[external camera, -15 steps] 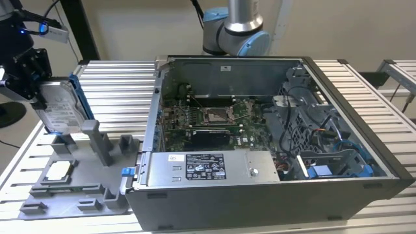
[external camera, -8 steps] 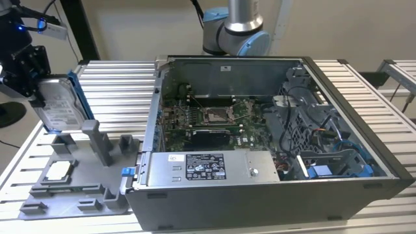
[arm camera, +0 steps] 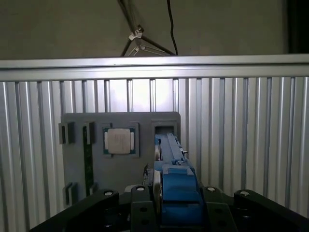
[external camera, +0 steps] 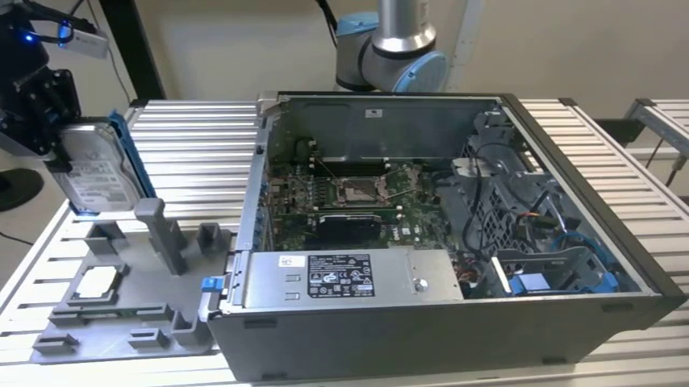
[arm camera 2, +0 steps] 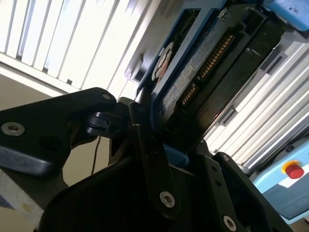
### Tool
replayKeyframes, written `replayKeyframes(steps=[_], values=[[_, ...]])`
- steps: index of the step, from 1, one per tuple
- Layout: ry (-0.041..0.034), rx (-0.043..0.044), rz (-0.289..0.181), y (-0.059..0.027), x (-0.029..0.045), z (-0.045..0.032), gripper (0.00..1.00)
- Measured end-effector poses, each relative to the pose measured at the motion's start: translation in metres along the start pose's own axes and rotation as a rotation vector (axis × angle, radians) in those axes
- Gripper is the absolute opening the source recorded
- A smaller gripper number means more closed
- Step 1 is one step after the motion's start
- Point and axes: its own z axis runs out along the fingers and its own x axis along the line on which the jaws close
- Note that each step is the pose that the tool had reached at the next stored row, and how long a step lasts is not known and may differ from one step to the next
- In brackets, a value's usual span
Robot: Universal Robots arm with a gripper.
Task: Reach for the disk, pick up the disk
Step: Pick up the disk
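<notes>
Exterior view: my pincer (external camera: 60, 149) pinches the disk (external camera: 102, 177) at its upper end, upright over the grey fixture (external camera: 129, 314) on the surface (external camera: 194, 137). I judge it heavy, stiff, smooth and shock-sensitive, so the blue frame edges are the safest hold.

Black screw-studded fingers (arm camera 2: 150, 162), silver-blue arm (external camera: 401, 36)

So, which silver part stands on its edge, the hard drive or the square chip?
The blue-framed disk, upright in the end effector; the chip lies flat.
</notes>
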Motion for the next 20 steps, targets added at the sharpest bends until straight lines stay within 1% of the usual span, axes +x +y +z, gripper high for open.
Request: replayKeyframes(steps=[11,20], values=[[0.0018,0.0,0.0,-0.0001,0.0001,-0.0099,0.0],[0.0023,0.0001,0.0,-0.0002,0.0003,-0.023,0.0]])
